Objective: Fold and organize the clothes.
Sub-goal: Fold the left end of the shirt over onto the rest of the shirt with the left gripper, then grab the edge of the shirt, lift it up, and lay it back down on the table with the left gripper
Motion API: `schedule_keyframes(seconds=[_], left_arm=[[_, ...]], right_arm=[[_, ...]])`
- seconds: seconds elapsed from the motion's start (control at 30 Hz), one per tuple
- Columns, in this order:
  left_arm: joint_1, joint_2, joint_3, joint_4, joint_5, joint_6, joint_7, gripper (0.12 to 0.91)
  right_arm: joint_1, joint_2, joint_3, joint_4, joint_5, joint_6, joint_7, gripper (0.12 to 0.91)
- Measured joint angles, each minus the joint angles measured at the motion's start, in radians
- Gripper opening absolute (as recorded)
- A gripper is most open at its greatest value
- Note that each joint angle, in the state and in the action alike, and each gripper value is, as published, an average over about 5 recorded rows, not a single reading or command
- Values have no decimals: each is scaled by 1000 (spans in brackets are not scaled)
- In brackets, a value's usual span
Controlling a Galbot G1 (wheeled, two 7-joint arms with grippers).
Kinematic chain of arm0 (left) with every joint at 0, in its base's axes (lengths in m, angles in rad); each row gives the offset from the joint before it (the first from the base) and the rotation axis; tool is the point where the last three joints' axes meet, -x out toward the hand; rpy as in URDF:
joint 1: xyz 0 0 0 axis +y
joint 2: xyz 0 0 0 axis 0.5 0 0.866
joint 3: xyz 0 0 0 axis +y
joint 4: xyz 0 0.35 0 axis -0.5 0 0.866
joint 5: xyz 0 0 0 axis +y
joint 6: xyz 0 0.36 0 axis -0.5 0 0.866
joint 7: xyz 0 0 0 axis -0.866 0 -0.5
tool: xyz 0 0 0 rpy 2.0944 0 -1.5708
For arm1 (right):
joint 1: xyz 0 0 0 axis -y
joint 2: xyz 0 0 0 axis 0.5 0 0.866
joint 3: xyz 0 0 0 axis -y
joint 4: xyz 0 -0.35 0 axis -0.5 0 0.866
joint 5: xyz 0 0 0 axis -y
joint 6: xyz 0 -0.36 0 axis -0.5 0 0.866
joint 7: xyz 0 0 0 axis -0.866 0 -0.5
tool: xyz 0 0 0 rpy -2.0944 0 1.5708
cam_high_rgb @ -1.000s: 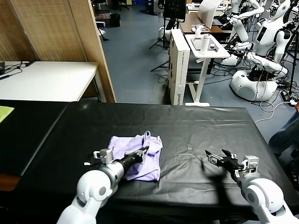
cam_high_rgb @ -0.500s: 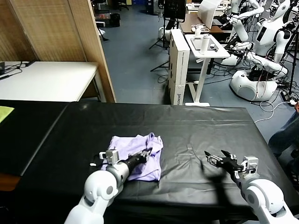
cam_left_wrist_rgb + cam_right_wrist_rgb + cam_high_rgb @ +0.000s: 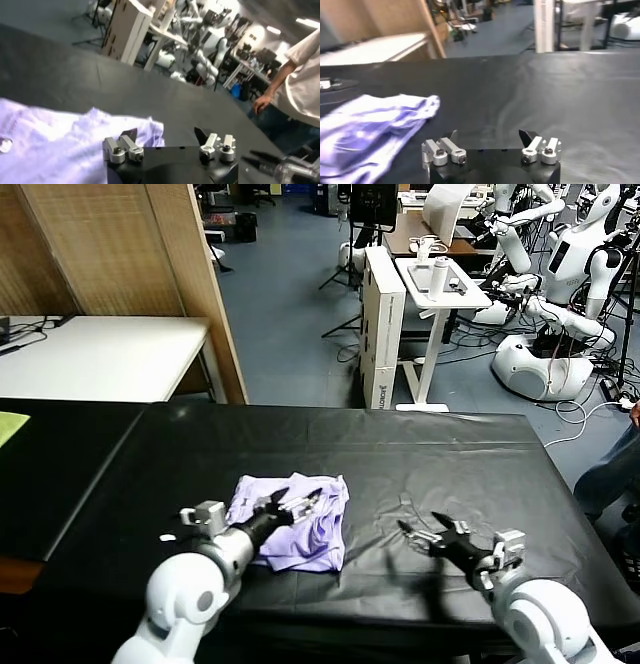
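T-shirt [image 3: 296, 522] lies crumpled on black table [image 3: 450, 464]; left claw [image 3: 296, 504] spread above it, right claw [image 3: 421, 535] spread nearby.

Pale lavender T-shirt [image 3: 296, 521], plain, no print seen. Black cloth-covered tabletop [image 3: 420, 464]. Left pincer [image 3: 296, 505] and right pincer [image 3: 420, 533] black, silver fittings shown in wrist views. Yellow-green scrap [image 3: 10, 424] noted at far left edge.

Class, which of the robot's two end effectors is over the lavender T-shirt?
The left end effector, open above the T-shirt; the right end effector is over bare black table.
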Motion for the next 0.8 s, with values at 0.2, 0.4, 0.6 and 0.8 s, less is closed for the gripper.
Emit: schedule_keyframes(seconds=[0.2,0.4,0.6,0.8], left_arm=[[27,44,-50,-17,36,0,1,907],[56,46,-65,-26,69,-12,1,907],[81,44,-72,-31,92,-27,2,907],[101,30,-68,-26,127,-36,8,907]], right_arm=[[72,12,-132,5,-5,6,1,907],[137,55,-238,-29,-84,24,3,907],[182,102,-325,-72,-182,38,27,907],[195,128,-361,-99,-256,0,61,907]])
